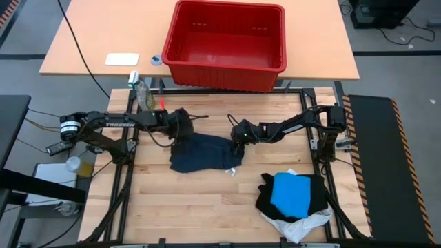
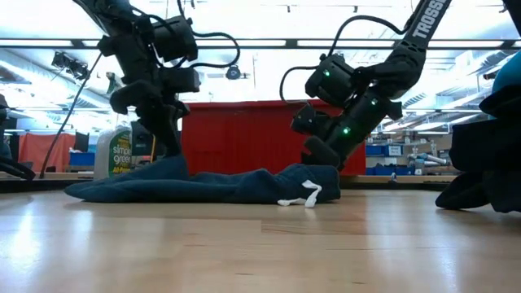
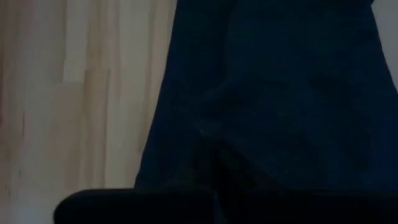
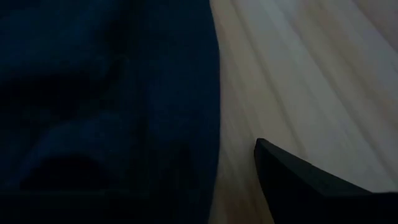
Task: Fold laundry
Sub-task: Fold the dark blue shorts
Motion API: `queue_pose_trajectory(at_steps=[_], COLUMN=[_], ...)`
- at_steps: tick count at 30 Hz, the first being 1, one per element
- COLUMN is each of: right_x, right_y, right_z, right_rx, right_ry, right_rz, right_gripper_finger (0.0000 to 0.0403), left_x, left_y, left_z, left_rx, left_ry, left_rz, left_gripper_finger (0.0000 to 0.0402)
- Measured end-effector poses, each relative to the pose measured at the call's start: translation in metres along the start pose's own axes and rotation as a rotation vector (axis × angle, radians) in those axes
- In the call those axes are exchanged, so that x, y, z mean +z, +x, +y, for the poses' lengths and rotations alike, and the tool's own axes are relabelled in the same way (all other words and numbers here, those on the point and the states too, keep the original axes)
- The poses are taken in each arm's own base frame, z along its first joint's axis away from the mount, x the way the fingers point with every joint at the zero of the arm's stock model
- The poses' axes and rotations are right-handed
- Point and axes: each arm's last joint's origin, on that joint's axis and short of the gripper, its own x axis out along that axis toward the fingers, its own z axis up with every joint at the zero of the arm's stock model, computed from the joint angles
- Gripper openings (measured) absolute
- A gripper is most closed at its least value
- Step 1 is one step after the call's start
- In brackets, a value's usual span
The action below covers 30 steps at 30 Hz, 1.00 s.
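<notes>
The wooden table (image 1: pixel 207 207) is bearing a dark navy garment (image 1: pixel 203 153) lying flat at its middle. A pile of black, white and bright blue laundry (image 1: pixel 295 196) is sitting near the right front corner. The left gripper (image 1: pixel 180 135) is pinching the garment's far left edge, fingers clamped together on the cloth. The right gripper (image 1: pixel 238 141) is resting at the garment's far right edge, fingers standing apart.
</notes>
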Motion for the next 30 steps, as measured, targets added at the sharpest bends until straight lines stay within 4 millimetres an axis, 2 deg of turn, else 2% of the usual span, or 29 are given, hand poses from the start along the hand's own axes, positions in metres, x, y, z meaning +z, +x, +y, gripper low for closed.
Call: queue_pose_trajectory(at_steps=[16, 25, 30], right_x=[-0.002, -0.002, -0.002], right_y=[0.0, 0.0, 0.0], right_z=[0.005, 0.005, 0.005], right_rx=[0.011, 0.015, 0.014], right_ry=[-0.039, -0.041, -0.041], right_rz=[0.012, 0.015, 0.011], right_gripper_finger=[0.0206, 0.0206, 0.0206], left_x=[0.007, 0.034, 0.019], left_y=[0.0, -0.023, -0.019], left_z=[0.004, 0.016, 0.027], left_rx=[0.086, 0.128, 0.13], left_ry=[0.052, 0.097, 0.069], left_rz=[-0.058, -0.15, -0.066], left_gripper_finger=[0.0004, 0.0006, 0.0006])
